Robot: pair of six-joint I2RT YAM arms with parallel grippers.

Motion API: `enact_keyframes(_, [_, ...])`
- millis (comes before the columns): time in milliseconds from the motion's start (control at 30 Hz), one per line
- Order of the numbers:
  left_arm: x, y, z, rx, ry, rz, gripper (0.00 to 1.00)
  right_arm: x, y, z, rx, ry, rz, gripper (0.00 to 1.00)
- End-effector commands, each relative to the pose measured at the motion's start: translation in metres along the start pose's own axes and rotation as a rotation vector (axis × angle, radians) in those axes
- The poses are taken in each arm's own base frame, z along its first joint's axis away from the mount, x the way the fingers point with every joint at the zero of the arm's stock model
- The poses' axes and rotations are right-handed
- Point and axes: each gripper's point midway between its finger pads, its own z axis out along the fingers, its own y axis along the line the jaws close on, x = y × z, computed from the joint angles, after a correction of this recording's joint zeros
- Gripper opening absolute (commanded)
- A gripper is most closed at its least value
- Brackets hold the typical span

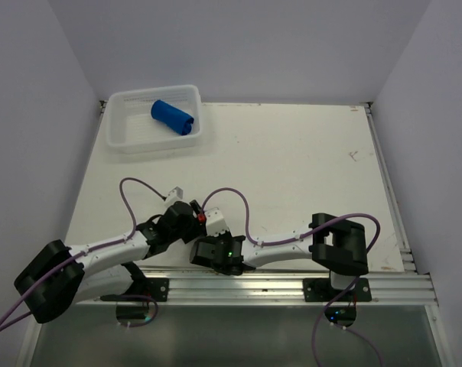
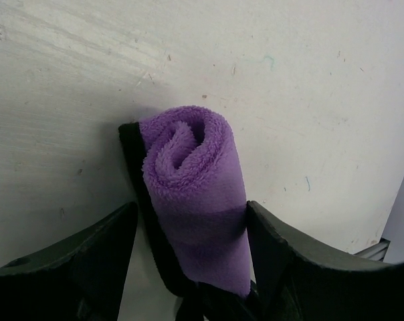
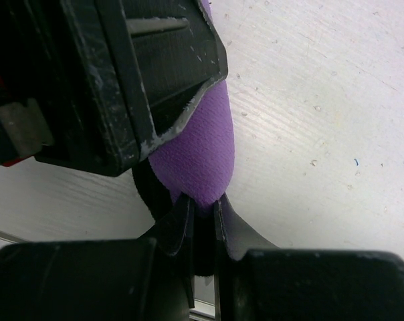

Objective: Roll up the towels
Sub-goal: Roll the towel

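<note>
L gripper (image 2: 192,206) open wide w/ fingers either side of rolled purple towel (image 2: 188,167) lying on table (image 2: 309,80). R gripper (image 3: 200,200) almost shut, pinching same towel's end. Rolled blue towel (image 1: 173,118) in white mesh basket (image 1: 139,144), far-L corner of table.

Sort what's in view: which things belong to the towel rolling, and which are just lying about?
Job: purple towel, rolled, between the left gripper's spread fingers, its end pinched by the right gripper; blue towel, rolled, in the basket.
Lying about: the white mesh basket, at the far left of the table.
</note>
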Motion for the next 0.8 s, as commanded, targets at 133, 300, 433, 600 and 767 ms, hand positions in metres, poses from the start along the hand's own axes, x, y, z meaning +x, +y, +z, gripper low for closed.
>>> enact_keyframes(133, [-0.007, -0.014, 0.004, 0.036, -0.022, 0.009, 0.65, 0.015, -0.017, 0.006, 0.073, 0.027, -0.016, 0.0])
enact_keyframes(300, [-0.008, -0.013, 0.005, 0.03, -0.029, 0.007, 0.56, 0.011, -0.011, 0.001, 0.066, 0.026, -0.021, 0.0])
enact_keyframes(433, [-0.009, -0.011, 0.005, 0.023, -0.037, 0.008, 0.52, 0.008, -0.006, -0.004, 0.029, 0.022, -0.014, 0.06])
enact_keyframes(600, [-0.008, -0.007, 0.006, 0.043, -0.048, 0.005, 0.48, -0.002, -0.006, -0.022, -0.051, 0.01, 0.022, 0.29])
enact_keyframes(767, [-0.004, -0.001, 0.008, 0.049, -0.039, 0.013, 0.29, -0.011, 0.004, -0.046, -0.214, 0.002, 0.054, 0.52])
